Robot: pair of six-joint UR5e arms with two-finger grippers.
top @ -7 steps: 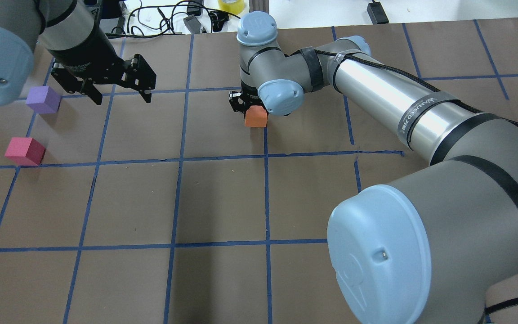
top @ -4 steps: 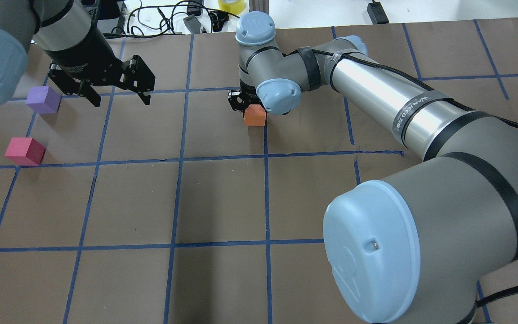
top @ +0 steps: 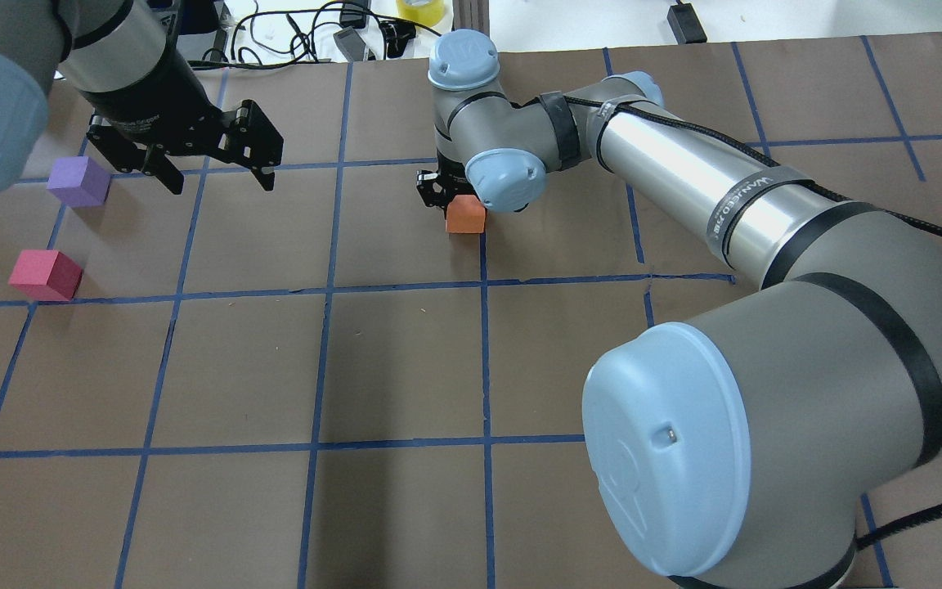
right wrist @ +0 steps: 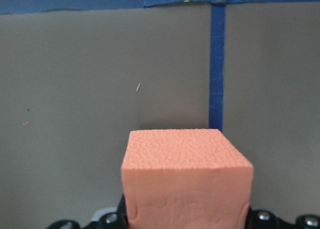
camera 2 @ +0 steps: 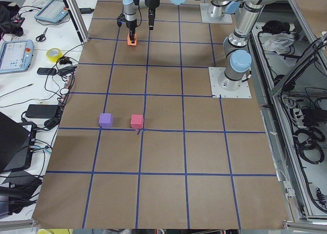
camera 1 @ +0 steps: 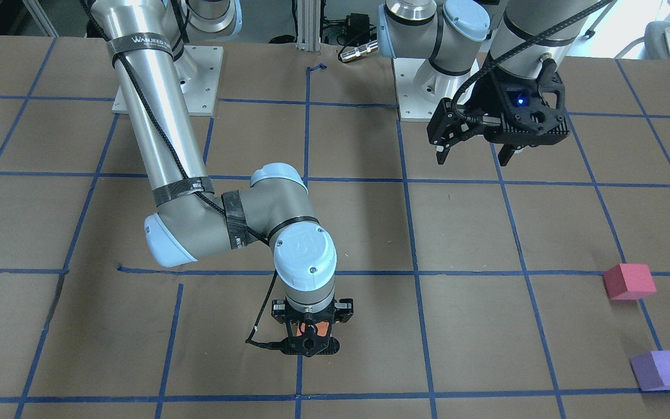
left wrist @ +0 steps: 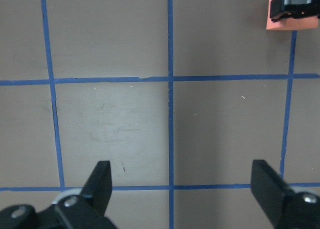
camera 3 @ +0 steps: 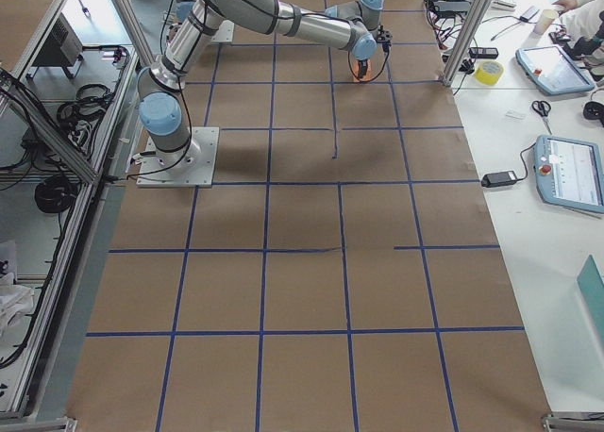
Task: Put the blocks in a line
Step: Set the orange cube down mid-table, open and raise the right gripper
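My right gripper (top: 456, 196) is shut on the orange block (top: 466, 216) and holds it low over the table at a blue tape line, far centre. The block is large in the right wrist view (right wrist: 186, 184) and shows in the front view (camera 1: 321, 328) under the gripper (camera 1: 310, 334). My left gripper (top: 217, 176) is open and empty, hovering above the table right of the purple block (top: 78, 181). The crimson-pink block (top: 45, 275) lies nearer, close to the purple one. Both also show in the front view: the purple block (camera 1: 660, 370) and the crimson-pink block (camera 1: 629, 281).
Brown paper with a blue tape grid (top: 324, 286) covers the table. Cables and a yellow tape roll (top: 420, 8) lie beyond the far edge. The arm base plates (camera 1: 166, 75) stand at the robot's side. The right arm's forearm (top: 684, 172) stretches across the right half.
The right arm's elbow has swung slightly leftward; the orange block stays in the gripper at nearly the same spot. The left gripper has stayed nearly in place and is still open.
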